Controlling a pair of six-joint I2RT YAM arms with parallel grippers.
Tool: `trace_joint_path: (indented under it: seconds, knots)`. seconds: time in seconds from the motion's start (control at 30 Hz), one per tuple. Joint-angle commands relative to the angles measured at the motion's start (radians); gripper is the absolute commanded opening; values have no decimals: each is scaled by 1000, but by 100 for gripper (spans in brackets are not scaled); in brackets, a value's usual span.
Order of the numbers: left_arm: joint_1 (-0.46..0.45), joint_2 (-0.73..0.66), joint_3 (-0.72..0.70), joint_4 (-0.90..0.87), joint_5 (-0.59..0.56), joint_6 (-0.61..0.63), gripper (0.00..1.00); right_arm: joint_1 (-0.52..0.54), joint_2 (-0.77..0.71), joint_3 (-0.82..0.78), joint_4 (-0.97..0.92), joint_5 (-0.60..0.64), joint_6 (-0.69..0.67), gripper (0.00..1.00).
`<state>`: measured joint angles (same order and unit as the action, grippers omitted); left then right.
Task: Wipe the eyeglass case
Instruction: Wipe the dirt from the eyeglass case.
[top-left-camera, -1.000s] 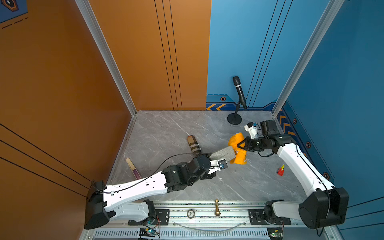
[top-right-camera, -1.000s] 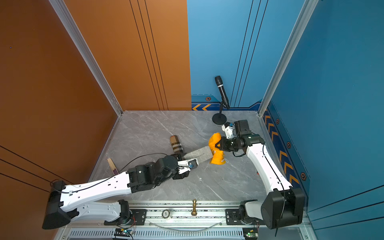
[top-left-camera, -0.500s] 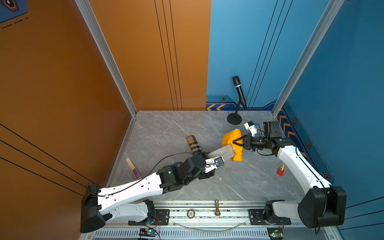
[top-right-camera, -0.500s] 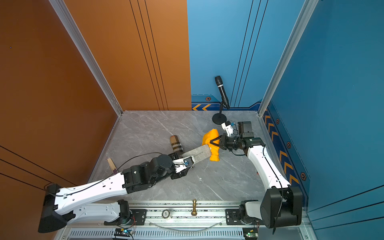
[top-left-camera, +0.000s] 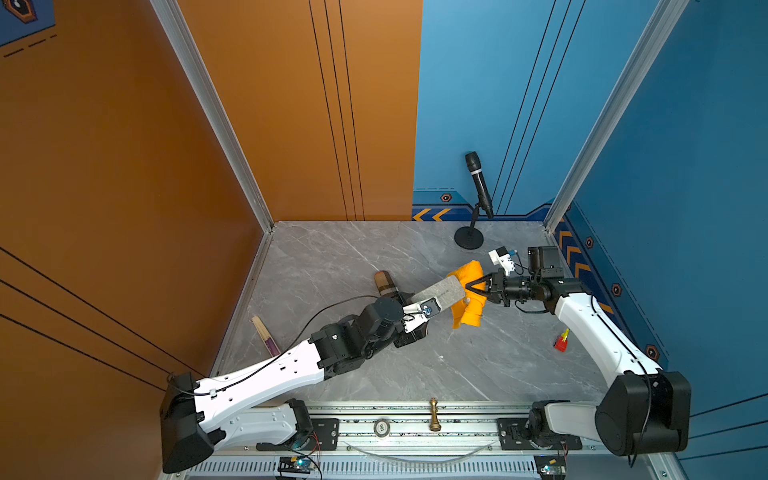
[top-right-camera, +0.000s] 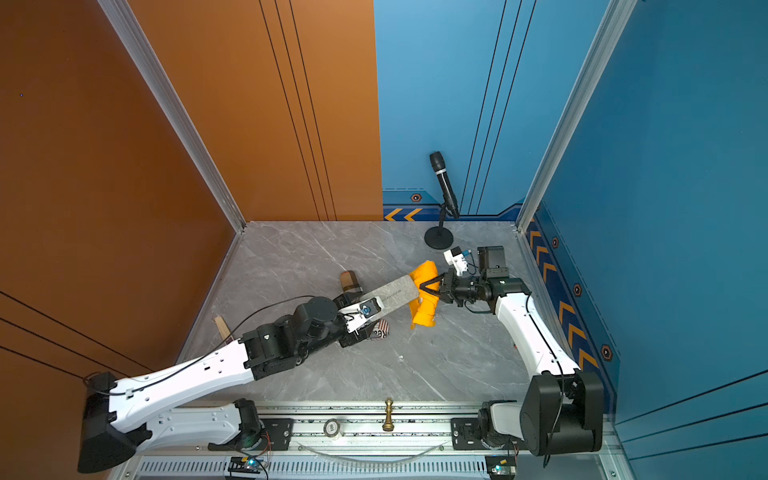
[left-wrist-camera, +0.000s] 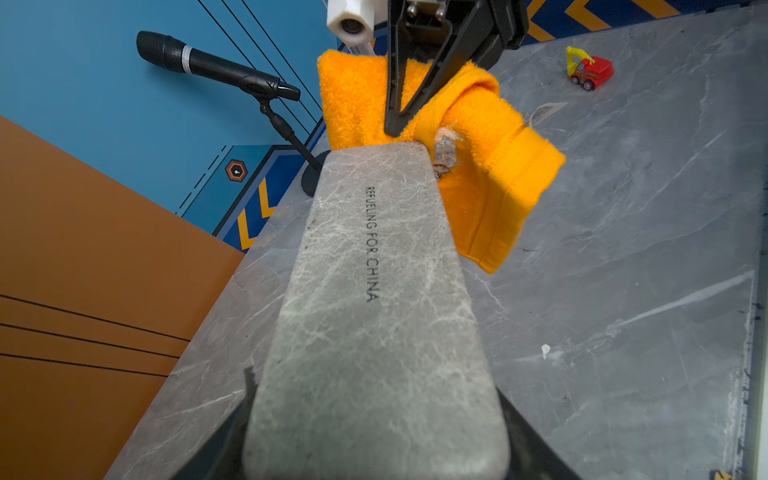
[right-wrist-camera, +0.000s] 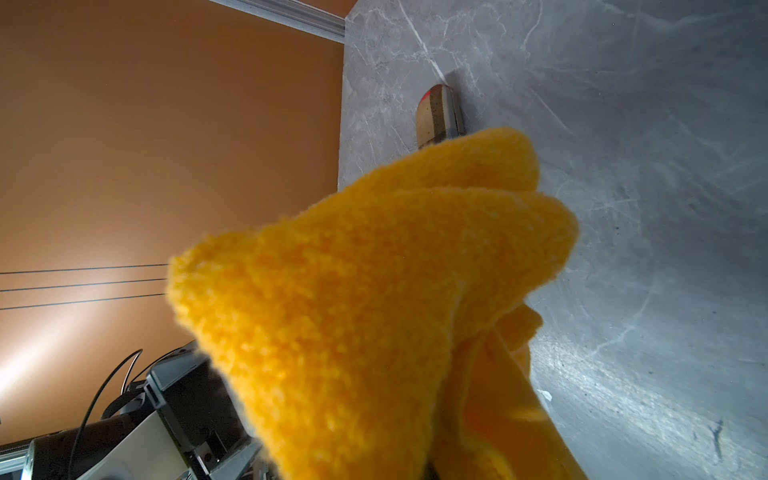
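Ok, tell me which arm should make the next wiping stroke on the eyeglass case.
Right. The right tool is shut on the orange cloth, pressed against the far end of the eyeglass case. The left tool grips the near end, holding the case off the table, so it should probably just steady it.

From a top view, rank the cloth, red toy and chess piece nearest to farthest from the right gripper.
1. Orange cloth: pinched in the right gripper's jaws.
2. Red toy: lying off to the right.
3. Chess piece: standing on the front rail.
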<state>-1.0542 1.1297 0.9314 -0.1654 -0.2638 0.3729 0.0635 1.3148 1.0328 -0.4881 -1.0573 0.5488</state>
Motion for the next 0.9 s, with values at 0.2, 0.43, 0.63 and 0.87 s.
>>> trace_joint_path:
  seconds: [0.2,0.43,0.63,0.87]
  knots:
    - [-29,25,25,-34,130,-117,36,63,59,71,18,17,-20,0]
    - [30,-31,-50,150,-28,-118,36,56,16,12,13,8,-12,0]
    - [105,-91,-101,233,-46,-143,37,55,-23,-62,78,-37,49,0]
    - [110,-56,-51,107,156,-180,37,53,-8,-31,101,-36,57,0]
